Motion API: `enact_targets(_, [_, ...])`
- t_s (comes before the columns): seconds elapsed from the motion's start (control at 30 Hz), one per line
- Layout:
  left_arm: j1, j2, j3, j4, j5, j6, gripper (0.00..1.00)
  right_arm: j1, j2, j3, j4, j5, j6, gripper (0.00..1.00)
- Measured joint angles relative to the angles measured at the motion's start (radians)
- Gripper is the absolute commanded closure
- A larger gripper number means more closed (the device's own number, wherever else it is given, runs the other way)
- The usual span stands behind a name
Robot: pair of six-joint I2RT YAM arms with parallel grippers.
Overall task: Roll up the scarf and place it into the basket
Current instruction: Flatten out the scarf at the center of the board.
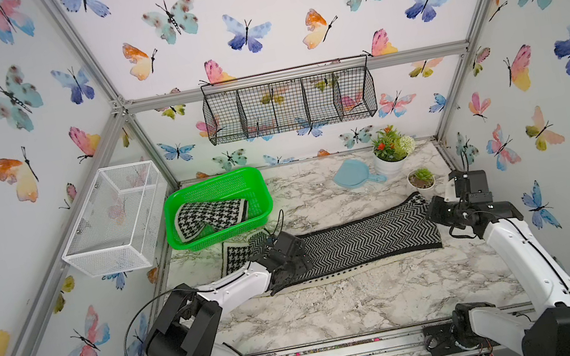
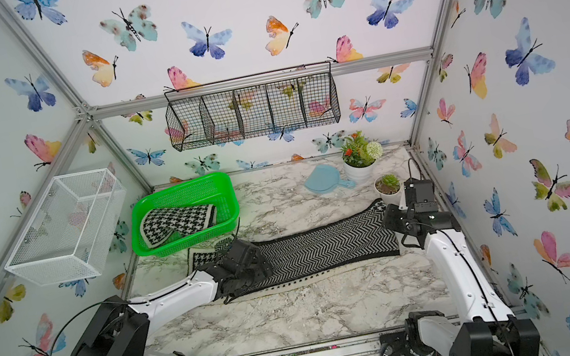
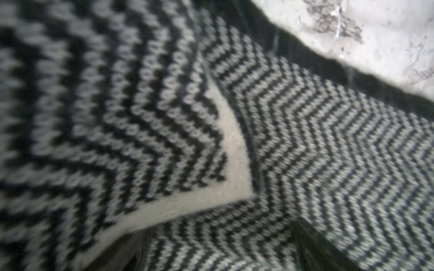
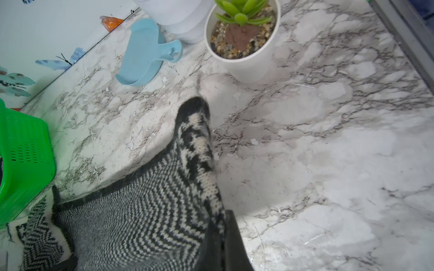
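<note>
A black-and-white zigzag knit scarf (image 1: 365, 240) (image 2: 327, 246) lies flat across the marble table, its left end folded over to show a houndstooth side (image 1: 237, 254). My left gripper (image 1: 285, 266) (image 3: 220, 253) is down over that left end, open, with both fingers (image 3: 312, 246) resting on the knit. My right gripper (image 1: 432, 209) (image 4: 224, 244) is shut on the scarf's far right corner (image 4: 197, 140), which is lifted off the table. The green basket (image 1: 212, 180) (image 2: 181, 184) (image 4: 23, 152) stands at the back left and holds a houndstooth cloth (image 1: 211, 217).
A white wire-mesh box (image 1: 116, 216) hangs on the left wall and a black wire rack (image 1: 290, 106) on the back wall. A blue scoop (image 1: 354, 174), a flower pot (image 1: 390, 156) and a small succulent pot (image 1: 421, 178) (image 4: 242, 40) stand just beyond the right gripper.
</note>
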Motion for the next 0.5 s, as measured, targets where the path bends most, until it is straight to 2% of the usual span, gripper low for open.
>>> enact_targets(0.2, [0.074,-0.109,-0.056,-0.080,-0.039,0.000,0.05,-0.108,-0.002,0.037,-0.024,-0.047,-0.044,0.99])
enact_targets(0.37, [0.184,-0.274,-0.077,-0.171,-0.073,0.025,0.05,-0.144,-0.003,0.095,-0.035,-0.083,-0.050,0.99])
enact_targets(0.5, [0.264,-0.333,-0.064,-0.206,-0.084,0.063,0.05,-0.150,-0.003,0.135,-0.034,-0.133,-0.043,0.99])
